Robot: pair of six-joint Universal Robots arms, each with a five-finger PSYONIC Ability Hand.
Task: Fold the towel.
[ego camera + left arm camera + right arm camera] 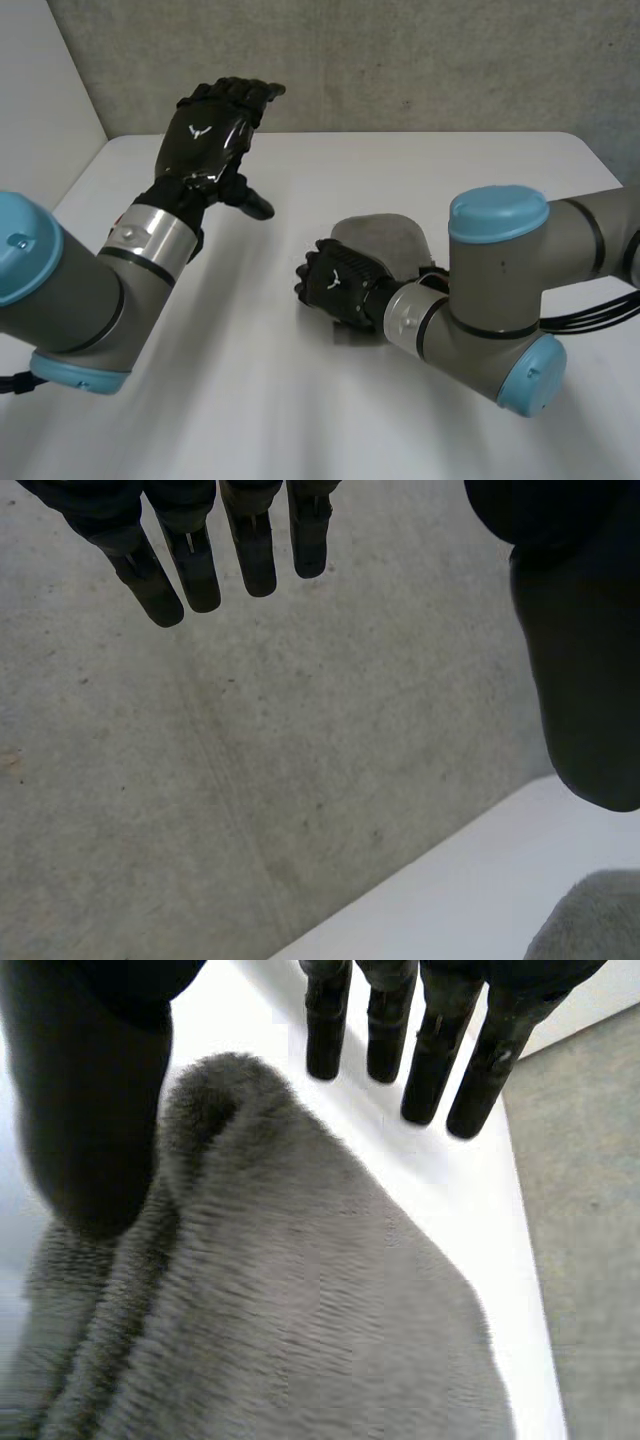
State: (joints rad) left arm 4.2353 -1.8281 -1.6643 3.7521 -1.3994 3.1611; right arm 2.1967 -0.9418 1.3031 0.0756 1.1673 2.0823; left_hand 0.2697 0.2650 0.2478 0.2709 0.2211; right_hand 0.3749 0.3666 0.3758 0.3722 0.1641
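Head view gives you the towel [385, 240] as a small grey heap on the white surface [400, 165], right of centre, with its near side hidden by the right arm [500, 280]. The right hand [338, 285] sits at the heap's left end. In its wrist view the fingers [435, 1060] are straight and spread over bare surface just past the cloth, and the thumb [90, 1110] lies beside a raised fold [210, 1100]. That hand pinches nothing; the towel simply lies under its palm. The left hand [212, 130] is up in the air, well apart from the towel, fingers straight and relaxed, holding nothing.

Expect the towel to be light, thick and limp. Its pile looks deep and grippy, so it should not slip, but it will sag and drag wherever you do not support it. You would do best to pinch an outer edge or corner, not the soft rolled fold, which would likely just unroll.

As for direction, the fold runs along the right palm toward the fingertips, so the long axis seems to follow that line. With the cloth bunched and partly hidden, you cannot tell its true corners.
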